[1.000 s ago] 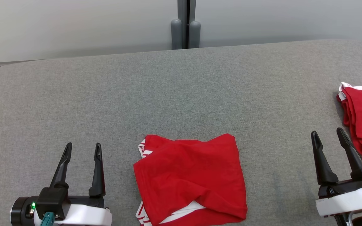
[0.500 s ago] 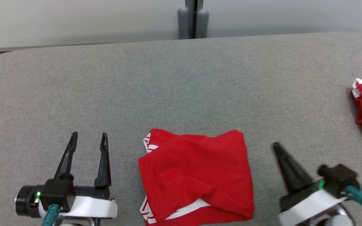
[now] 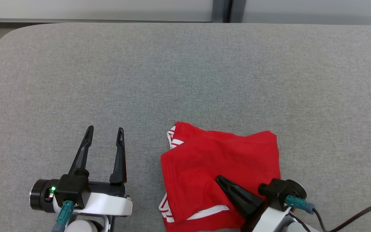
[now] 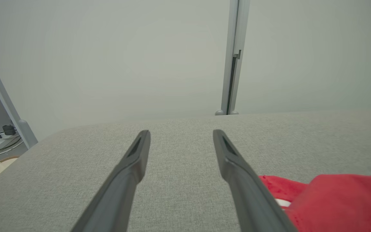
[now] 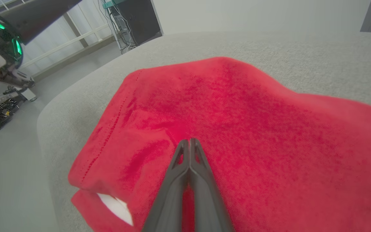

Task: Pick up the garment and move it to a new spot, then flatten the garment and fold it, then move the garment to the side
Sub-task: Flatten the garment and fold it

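Step in hand: likely flattening, right side.
Left pincer (image 3: 105, 129) spread, parked over bare counter (image 3: 185, 71). Beside it, red garment (image 3: 217, 154), folded, mid-counter near the front edge. Right pincer (image 3: 220, 179) pressed together, pinching nothing, tips at the top layer: press lightly, sweep flat, avoid dragging the fold open.
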